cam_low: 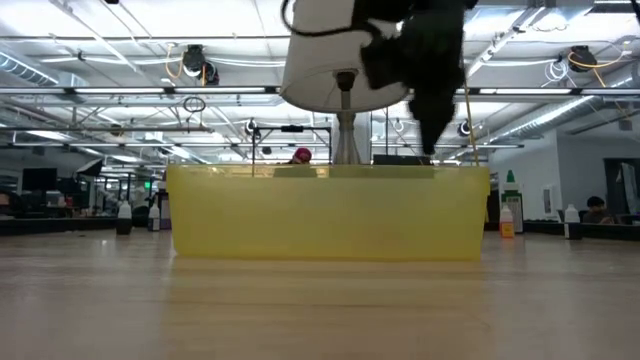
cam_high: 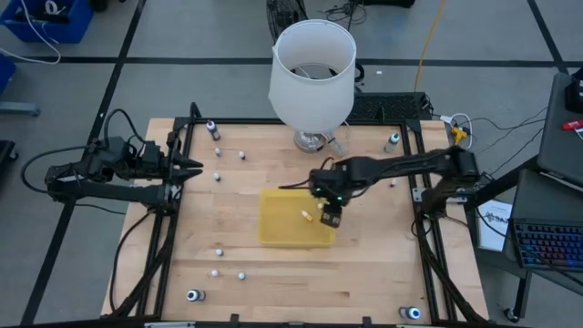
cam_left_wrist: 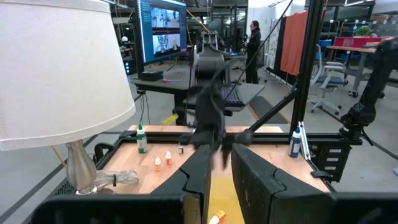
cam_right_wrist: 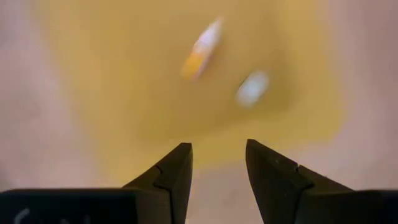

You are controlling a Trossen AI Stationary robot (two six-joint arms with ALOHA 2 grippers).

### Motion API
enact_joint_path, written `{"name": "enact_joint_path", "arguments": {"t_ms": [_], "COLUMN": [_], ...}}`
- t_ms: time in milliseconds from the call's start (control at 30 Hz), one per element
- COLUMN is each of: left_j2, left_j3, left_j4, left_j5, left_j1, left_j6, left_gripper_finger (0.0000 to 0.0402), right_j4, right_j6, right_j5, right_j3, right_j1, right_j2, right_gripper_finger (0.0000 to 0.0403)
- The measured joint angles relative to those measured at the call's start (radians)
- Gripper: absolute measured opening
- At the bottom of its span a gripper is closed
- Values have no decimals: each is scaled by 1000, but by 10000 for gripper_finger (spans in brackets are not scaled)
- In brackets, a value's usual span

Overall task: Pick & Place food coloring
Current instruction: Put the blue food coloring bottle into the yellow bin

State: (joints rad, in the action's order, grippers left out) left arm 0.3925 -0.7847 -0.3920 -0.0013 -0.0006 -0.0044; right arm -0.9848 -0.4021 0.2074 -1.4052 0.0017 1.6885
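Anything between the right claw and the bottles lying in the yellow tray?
No. In the right wrist view the right claw hangs open above the tray, with only bare tray floor before the orange bottle and white bottle.

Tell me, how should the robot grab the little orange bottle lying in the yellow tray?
Probably from straight above, with the gripper's fingers closing across the narrow middle of its body. The little orange bottle lies flat on its side in the yellow tray, so its long sides are free. The right gripper hangs open over the tray, next to it.
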Motion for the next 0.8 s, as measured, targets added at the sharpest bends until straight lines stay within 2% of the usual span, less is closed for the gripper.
{"name": "enact_joint_path", "arguments": {"t_ms": [100, 200, 300, 433, 633, 800], "left_j2": [0, 0, 0, 0, 0, 0], "left_j3": [0, 0, 0, 0, 0, 0], "left_j4": [0, 0, 0, 0, 0, 0], "left_j5": [0, 0, 0, 0, 0, 0], "left_j1": [0, 0, 0, 0, 0, 0], "left_j6": [0, 0, 0, 0, 0, 0], "left_gripper_finger": [67, 67, 67, 67, 67, 67], "right_j4": [44, 124, 155, 124, 116, 107], "right_j6": [-92, -228, -461, -747, -1298, -1718], "right_j5": [181, 260, 318, 244, 139, 150], "right_j3": [58, 138, 191, 209, 185, 181], "right_j1": [12, 37, 72, 232, 574, 829], "right_j2": [-93, -187, -260, -337, -357, -304], "right_gripper_finger": [141, 145, 142, 130, 118, 114]}}
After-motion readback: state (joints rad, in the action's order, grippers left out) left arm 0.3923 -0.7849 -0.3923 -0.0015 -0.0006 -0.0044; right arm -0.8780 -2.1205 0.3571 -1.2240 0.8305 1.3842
